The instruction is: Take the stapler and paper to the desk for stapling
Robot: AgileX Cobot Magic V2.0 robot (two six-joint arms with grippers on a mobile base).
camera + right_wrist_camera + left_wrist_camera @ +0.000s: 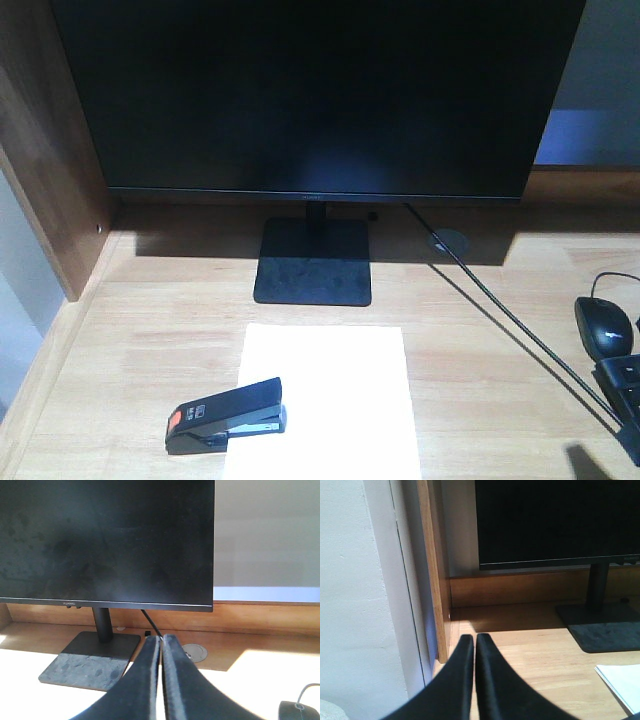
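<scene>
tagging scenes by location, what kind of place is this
Most likely an office or home computer workstation: a dark monitor on its stand sits on a light wooden desk, with a mouse and keyboard corner at the right, plus a stapler lying on white paper.

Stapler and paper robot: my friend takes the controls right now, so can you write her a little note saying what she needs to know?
Left gripper: shut, holding nothing, hanging above the desk near its left side panel.
Right gripper: shut, holding nothing, facing the monitor.
The paper lies flat on the desk in front of the monitor stand.
The stapler sits at the paper's left edge, its front end on the sheet, orange end pointing left.
Done: both things are on the desk.
Left: maybe the stapling; no staple shows on the sheet.
</scene>
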